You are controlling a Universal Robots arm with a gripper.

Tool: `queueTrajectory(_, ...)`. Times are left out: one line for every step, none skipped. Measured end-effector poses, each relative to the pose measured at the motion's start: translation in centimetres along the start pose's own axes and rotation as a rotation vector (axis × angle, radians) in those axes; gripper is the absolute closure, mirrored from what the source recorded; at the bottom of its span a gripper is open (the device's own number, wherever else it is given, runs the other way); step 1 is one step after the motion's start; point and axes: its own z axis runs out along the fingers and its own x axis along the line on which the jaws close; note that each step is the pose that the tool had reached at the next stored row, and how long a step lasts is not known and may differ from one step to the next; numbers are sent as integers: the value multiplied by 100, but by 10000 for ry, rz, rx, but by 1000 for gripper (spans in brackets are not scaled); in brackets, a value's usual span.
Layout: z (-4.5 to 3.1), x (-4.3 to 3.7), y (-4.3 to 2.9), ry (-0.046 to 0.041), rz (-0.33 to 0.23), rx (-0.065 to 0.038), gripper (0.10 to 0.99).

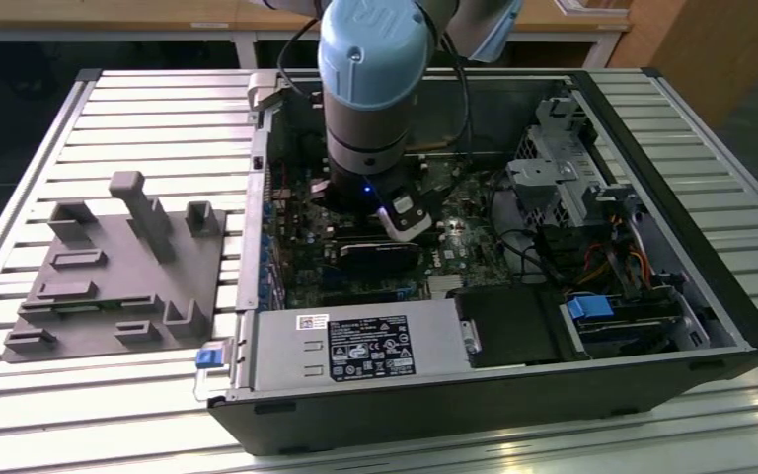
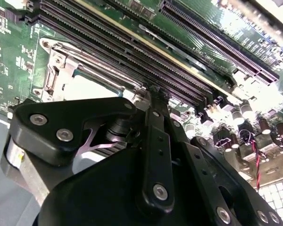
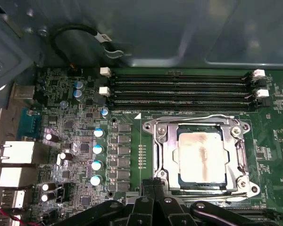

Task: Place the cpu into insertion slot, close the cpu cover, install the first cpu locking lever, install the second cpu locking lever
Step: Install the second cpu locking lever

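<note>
End effector [image 3: 153, 200] sits low over the motherboard at the socket's edge; the gripper is shut on nothing. The cpu [image 3: 201, 157] lies in the insertion slot [image 3: 161, 162], the cpu cover [image 3: 168, 141] down around it. Board print is unreadable.

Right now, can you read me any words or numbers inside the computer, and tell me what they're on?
None can be quoted; every text is too small or blurred.
The black label on the grey metal box: print too small to read.
The white sticker beside it: too small.
The white tag on the black cable: blurred.
The motherboard lettering: too small.
The cpu top: no legible marking.
</note>
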Motion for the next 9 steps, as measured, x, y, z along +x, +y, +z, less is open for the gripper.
queueTrajectory(1,0,0,-3,-1,-4,980)
queueTrajectory(-2,-1,2,-8,-4,-10,980)
queueTrajectory(-13,-1,7,-14,-5,-21,980)
queueTrajectory(-38,-2,15,-14,-4,-19,980)
queueTrajectory(-65,-2,22,-12,-3,-16,980)
queueTrajectory(-95,-1,30,-8,-2,-9,980)
queueTrajectory(-124,-2,39,-9,-2,-9,980)
queueTrajectory(-156,-2,48,-8,-2,-9,980)
queueTrajectory(-190,-3,59,-8,-1,-8,980)
